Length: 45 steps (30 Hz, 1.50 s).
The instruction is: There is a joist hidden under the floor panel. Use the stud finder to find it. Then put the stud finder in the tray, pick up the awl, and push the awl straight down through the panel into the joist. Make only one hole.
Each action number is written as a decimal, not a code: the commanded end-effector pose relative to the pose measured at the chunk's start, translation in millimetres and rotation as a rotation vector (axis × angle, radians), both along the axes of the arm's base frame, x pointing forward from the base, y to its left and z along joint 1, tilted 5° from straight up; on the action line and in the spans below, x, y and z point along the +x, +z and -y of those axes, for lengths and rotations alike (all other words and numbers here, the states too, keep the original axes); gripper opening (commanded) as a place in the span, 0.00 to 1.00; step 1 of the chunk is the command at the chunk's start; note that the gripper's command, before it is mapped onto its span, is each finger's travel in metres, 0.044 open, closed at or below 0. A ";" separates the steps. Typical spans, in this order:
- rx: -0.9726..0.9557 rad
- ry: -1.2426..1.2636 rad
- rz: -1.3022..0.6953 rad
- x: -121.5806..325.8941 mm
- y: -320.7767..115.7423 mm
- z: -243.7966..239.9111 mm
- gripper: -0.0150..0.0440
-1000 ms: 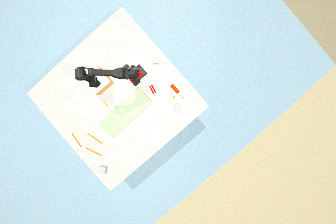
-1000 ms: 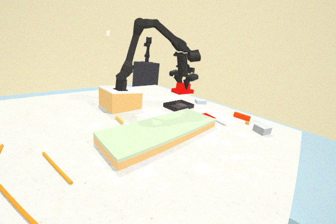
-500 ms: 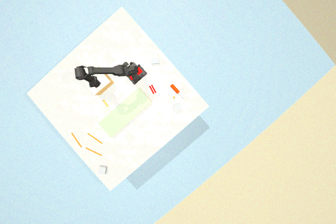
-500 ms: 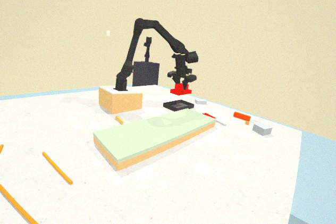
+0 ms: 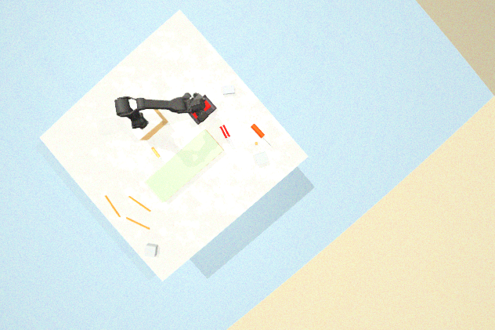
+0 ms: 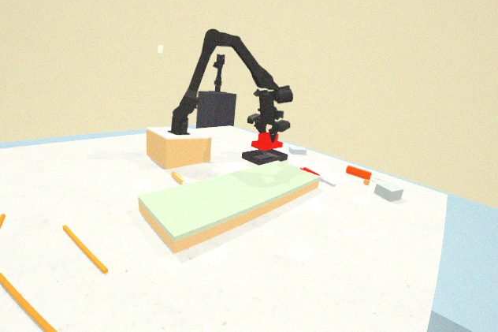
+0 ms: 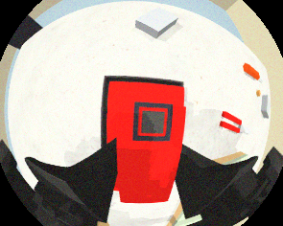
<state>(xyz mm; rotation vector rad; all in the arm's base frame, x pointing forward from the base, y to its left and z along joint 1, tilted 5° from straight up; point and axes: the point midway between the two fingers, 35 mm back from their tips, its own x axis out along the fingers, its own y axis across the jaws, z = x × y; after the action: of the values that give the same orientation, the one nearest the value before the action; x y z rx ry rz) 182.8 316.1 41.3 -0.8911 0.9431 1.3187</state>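
Observation:
My gripper (image 6: pixel 269 136) (image 7: pixel 149 144) is shut on the red stud finder (image 5: pixel 207 104) (image 6: pixel 265 143) (image 7: pixel 144 169). It holds the stud finder level, a little above the dark tray (image 5: pixel 200 120) (image 6: pixel 250 156) (image 7: pixel 105 110); a gap shows between them in the exterior view. The pale green floor panel (image 5: pixel 168 182) (image 6: pixel 209 203) lies beside the tray on its wooden base; the joist is hidden. The awl (image 5: pixel 257 130) (image 6: pixel 358 172) (image 7: pixel 251 71), with an orange-red handle and thin shaft, lies on the table beyond the panel's end.
Red-handled pliers (image 5: pixel 224 131) (image 6: pixel 310 170) (image 7: pixel 230 122) lie between tray and awl. Grey blocks (image 5: pixel 229 90) (image 5: pixel 261 159) (image 6: pixel 388 191) (image 7: pixel 155 21) stand nearby. A small orange piece (image 5: pixel 256 143) (image 6: pixel 366 181) lies by the awl, and a yellow stick (image 5: pixel 155 152) (image 6: pixel 177 177) beside the panel.

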 end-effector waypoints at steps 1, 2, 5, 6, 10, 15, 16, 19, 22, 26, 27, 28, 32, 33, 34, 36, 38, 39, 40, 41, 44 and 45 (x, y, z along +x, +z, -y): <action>0.004 -0.005 0.005 0.5 -8.6 -1.0 0.25; 0.004 -0.005 0.004 0.4 -11.0 -1.1 0.25; 0.004 -0.005 0.004 0.1 -18.2 -1.4 0.25; 0.003 -0.005 0.004 0.0 -20.6 -1.4 0.25; 0.003 -0.005 0.004 -0.7 -30.1 -1.4 0.25; 0.003 -0.005 0.004 -0.7 -33.9 -1.8 0.25; 0.003 -0.005 0.004 -0.7 -35.4 -1.9 0.25; 0.003 -0.005 0.004 -0.7 -40.3 -2.3 0.25; 0.003 -0.005 0.004 -0.8 -45.3 -2.7 0.25; 0.003 -0.005 0.004 -0.9 -49.4 -2.9 0.25; 0.003 -0.005 0.004 -0.9 -49.4 -2.9 0.25; -0.002 0.000 -0.001 -1.7 -48.4 -2.1 0.30; -0.002 0.000 -0.001 -1.7 -48.4 -2.1 0.48; -0.002 0.000 -0.001 -1.7 -48.4 -2.1 0.52; -0.002 0.000 -0.001 -1.7 -48.4 -2.1 0.57; -0.002 0.000 -0.001 -1.7 -48.4 -2.1 0.65; -0.002 0.000 -0.001 -1.7 -48.4 -2.1 0.74; -0.002 0.000 -0.001 -1.7 -48.4 -2.1 0.79; -0.001 0.000 -0.001 -1.5 -45.9 -2.2 0.83; -0.001 0.000 -0.001 -1.1 -40.9 -2.3 0.88; -0.001 0.000 -0.001 0.4 -11.5 -1.6 1.00; -0.001 0.000 -0.001 0.4 2.8 -0.3 1.00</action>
<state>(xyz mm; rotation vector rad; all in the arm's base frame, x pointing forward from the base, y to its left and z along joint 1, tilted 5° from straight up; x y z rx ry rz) 177.5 311.2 5.2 -0.9020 0.9888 1.3168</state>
